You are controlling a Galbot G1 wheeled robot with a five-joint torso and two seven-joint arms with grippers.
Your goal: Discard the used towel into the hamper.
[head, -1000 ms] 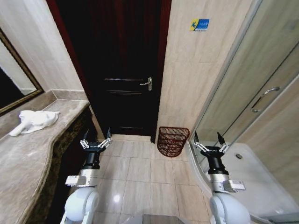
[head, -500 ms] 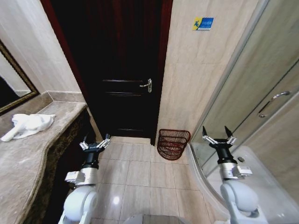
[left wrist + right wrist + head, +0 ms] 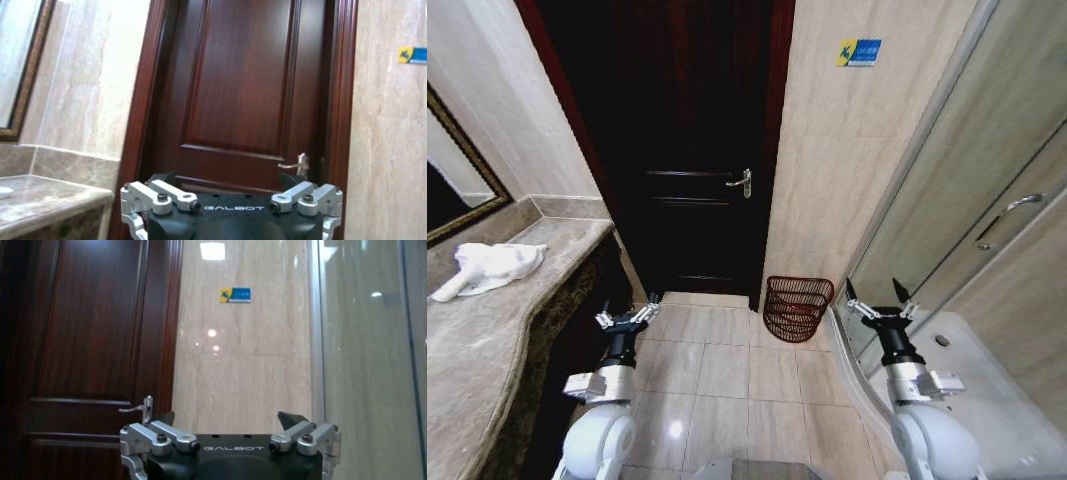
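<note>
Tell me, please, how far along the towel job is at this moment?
Nothing looks done yet. The white towel lies crumpled on the marble counter at the robot's left, untouched. The left tool and right tool are both open and empty, held well above the floor tiles. The hamper stands on the floor by the door, with no towel in it. Picking up, carrying and dropping all remain.

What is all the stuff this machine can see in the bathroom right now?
crumpled white towel: one, white, lying on the counter at left
grey marble counter: one, grey, along the left wall
round reddish-brown openwork hamper: one, on the floor right of the door
dark wooden door: one, dark red-brown, straight ahead, closed
blue and yellow wall sign: one, above the hamper
left tool: one, open, empty, at left
right tool: one, open, empty, at right
</note>
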